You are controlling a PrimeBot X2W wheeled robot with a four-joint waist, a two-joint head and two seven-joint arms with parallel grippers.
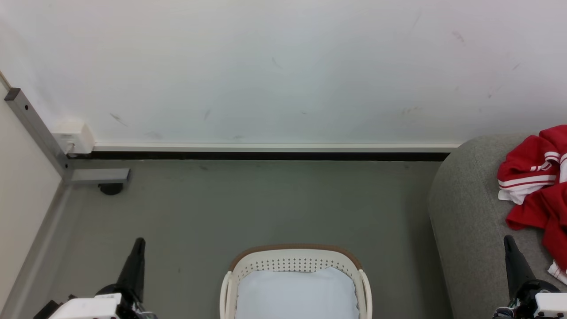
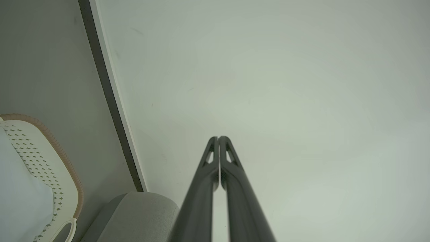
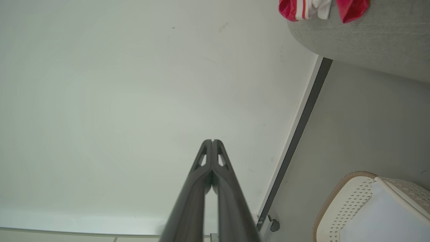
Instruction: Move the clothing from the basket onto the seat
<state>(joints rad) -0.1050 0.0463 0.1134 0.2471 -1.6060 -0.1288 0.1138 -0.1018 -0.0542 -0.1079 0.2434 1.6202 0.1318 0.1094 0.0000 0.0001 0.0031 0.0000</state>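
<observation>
Red clothing (image 1: 538, 177) with white stripes lies bunched on the grey seat (image 1: 469, 212) at the right; the right wrist view catches the clothing (image 3: 302, 7) at the seat's (image 3: 369, 37) edge. The cream basket (image 1: 294, 261) with a brown rim stands on the floor at bottom centre, holding only a pale white cloth (image 1: 297, 294). My left gripper (image 1: 139, 243) is shut and empty, left of the basket. My right gripper (image 1: 508, 239) is shut and empty, over the seat's front. In the wrist views, the left gripper (image 2: 218, 137) and right gripper (image 3: 212, 141) point at the wall.
A white wall (image 1: 283, 71) with a dark baseboard (image 1: 266, 156) runs behind the grey floor (image 1: 266, 204). A metal frame leg with a black foot (image 1: 110, 188) stands at the back left, beside a white wall box (image 1: 73, 137).
</observation>
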